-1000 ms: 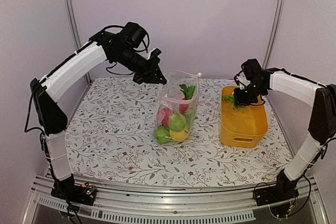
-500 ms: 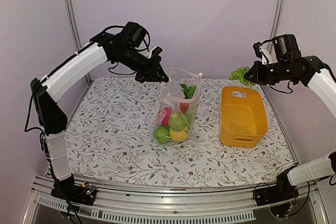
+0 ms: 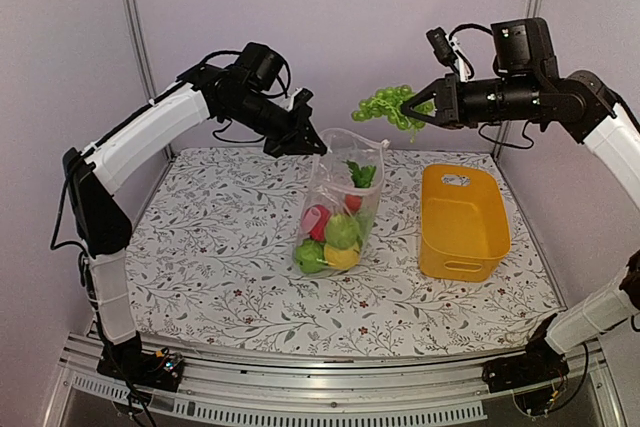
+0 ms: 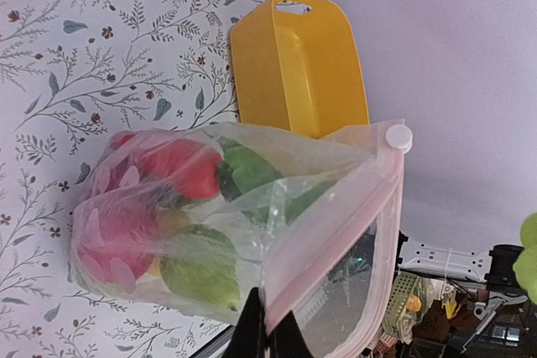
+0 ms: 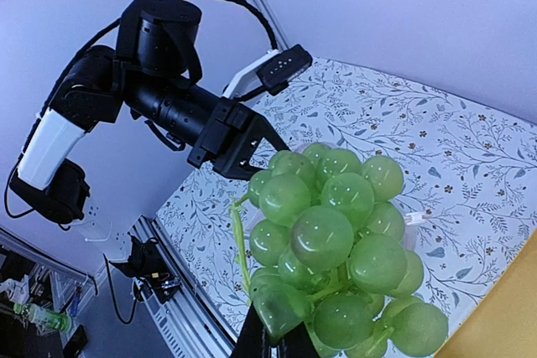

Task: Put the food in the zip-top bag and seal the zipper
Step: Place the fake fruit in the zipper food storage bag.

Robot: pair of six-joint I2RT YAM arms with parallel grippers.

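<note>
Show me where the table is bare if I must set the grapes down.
Widest bare patch: table left of the bag, out to the left edge. A strip runs along the front, before bag and basket. The basket itself looks empty. Tight: the gap between bag and basket, and the bag's mouth, where the left gripper pinches the rim.

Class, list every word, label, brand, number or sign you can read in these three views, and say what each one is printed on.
No readable text in any view.
The zip-top bag, the yellow basket and the grape bunch carry no print.
The tablecloth shows only a leaf-and-flower pattern.
The clutter at the lower right of the left wrist view is too blurred to read.
</note>
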